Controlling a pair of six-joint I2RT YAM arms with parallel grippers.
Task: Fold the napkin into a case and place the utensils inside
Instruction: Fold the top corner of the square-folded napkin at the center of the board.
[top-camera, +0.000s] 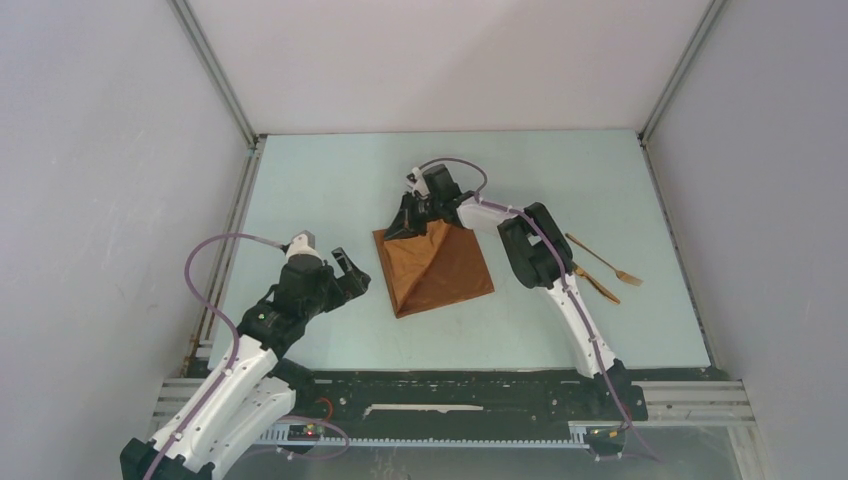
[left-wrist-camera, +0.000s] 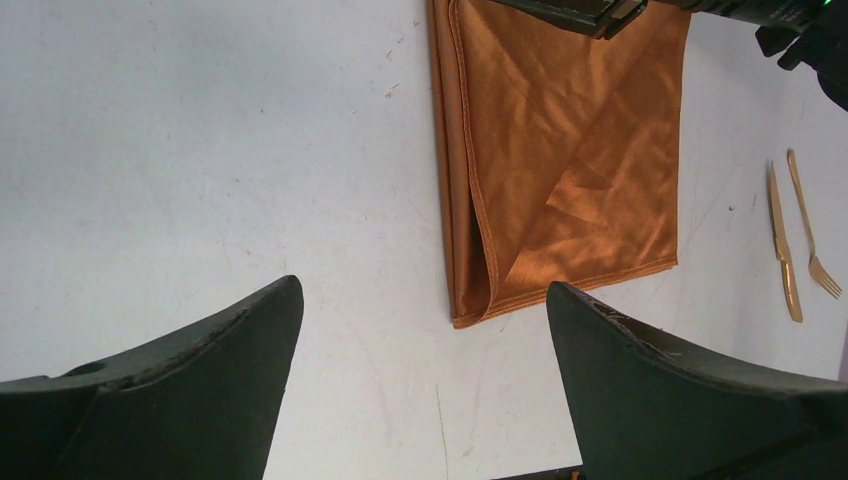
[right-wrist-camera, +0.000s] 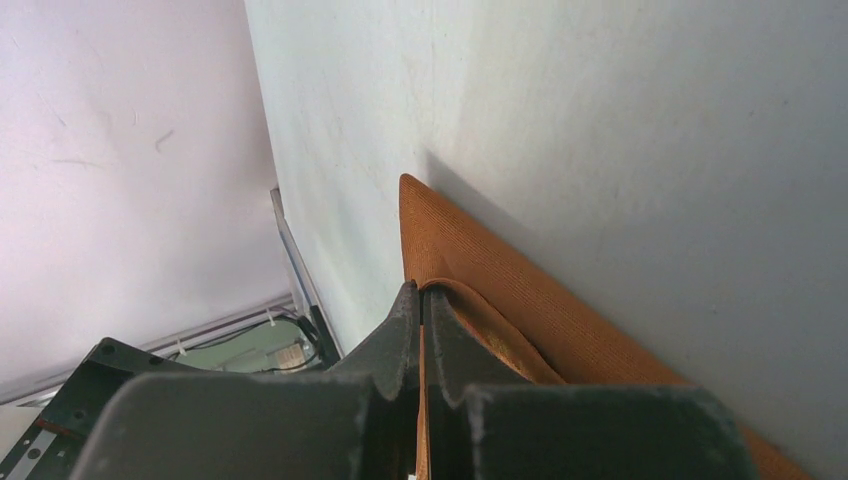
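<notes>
We find the napkin (top-camera: 437, 272) lying mid-table (top-camera: 320, 180), the right gripper (right-wrist-camera: 422, 305) on its far-left corner. The left gripper (top-camera: 350, 270) sits just left of it, apart. Well to the right, fork (top-camera: 607, 261) and knife (top-camera: 600, 285) lie side by side.

The napkin (left-wrist-camera: 570, 150) is a rust-orange cloth with a soft satin sheen that catches light along its creases. It is edged by a stitched hem, and close up in the right wrist view its weave shows as fine ribs. The utensils (left-wrist-camera: 783, 250) are thin golden metal, smooth and lightly shiny, while the pale tabletop (left-wrist-camera: 200, 150) is matt and marked with faint scratches and specks. The left fingers (left-wrist-camera: 190, 390) and right fingers (right-wrist-camera: 400, 345) look like black matt plastic, a little grainy, with pale scuffing along their edges.
</notes>
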